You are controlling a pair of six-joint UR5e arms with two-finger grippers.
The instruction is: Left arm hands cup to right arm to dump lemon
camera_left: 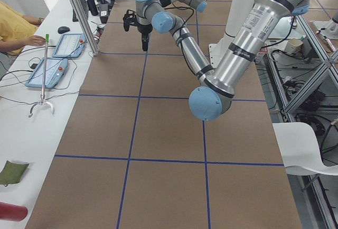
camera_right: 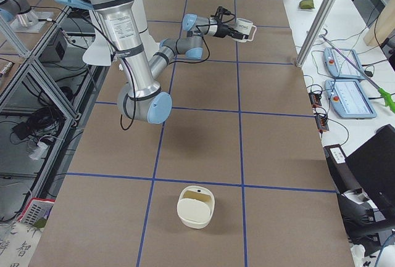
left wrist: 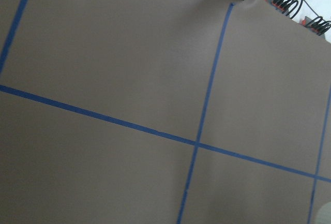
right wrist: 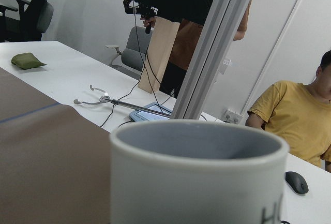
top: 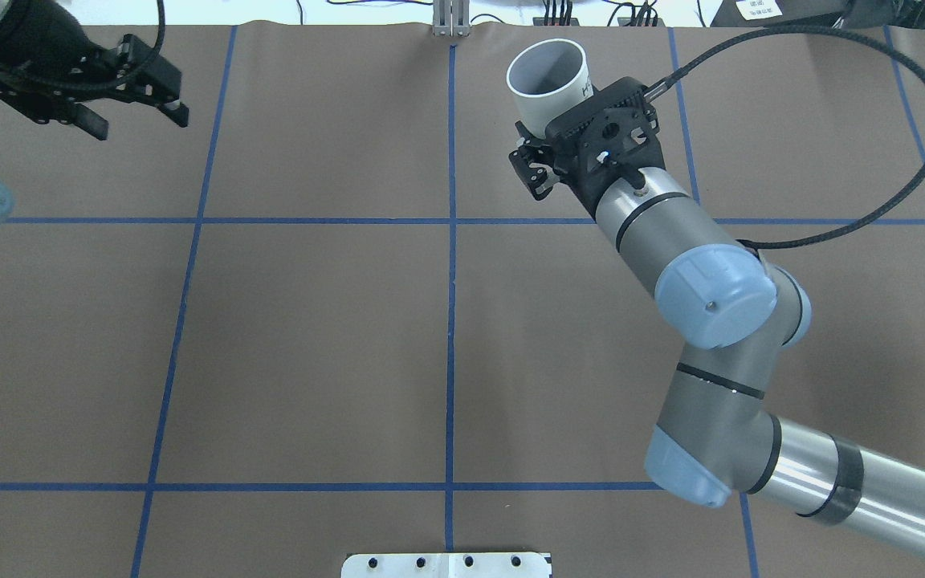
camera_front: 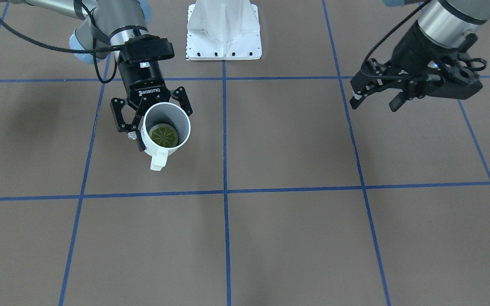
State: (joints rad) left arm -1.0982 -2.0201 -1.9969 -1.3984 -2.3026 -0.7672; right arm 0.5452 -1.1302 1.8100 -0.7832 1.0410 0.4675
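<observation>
My right gripper (camera_front: 156,123), the black one marked ROBOTIQ, is shut on the white cup (camera_front: 166,127) and holds it roughly upright above the table. The cup's handle (camera_front: 158,160) points away from the wrist. A greenish-yellow lemon (camera_front: 163,135) lies at the bottom of the cup. From overhead the cup (top: 549,80) sits at the far right-centre with the right gripper (top: 547,144) on its near side; the lemon is hidden there. The cup's rim (right wrist: 199,138) spans the lower middle of the right wrist view. My left gripper (camera_front: 374,102), far off to the other side, is open and empty, also at the overhead view's top left (top: 137,120).
The brown table carries a blue tape grid. A cream container (camera_right: 196,205) stands on the table near its right end. The white robot base plate (camera_front: 223,29) is at the back centre. An aluminium post (camera_right: 321,14), control tablets (camera_right: 345,94) and a seated person (right wrist: 295,120) lie beyond the far edge.
</observation>
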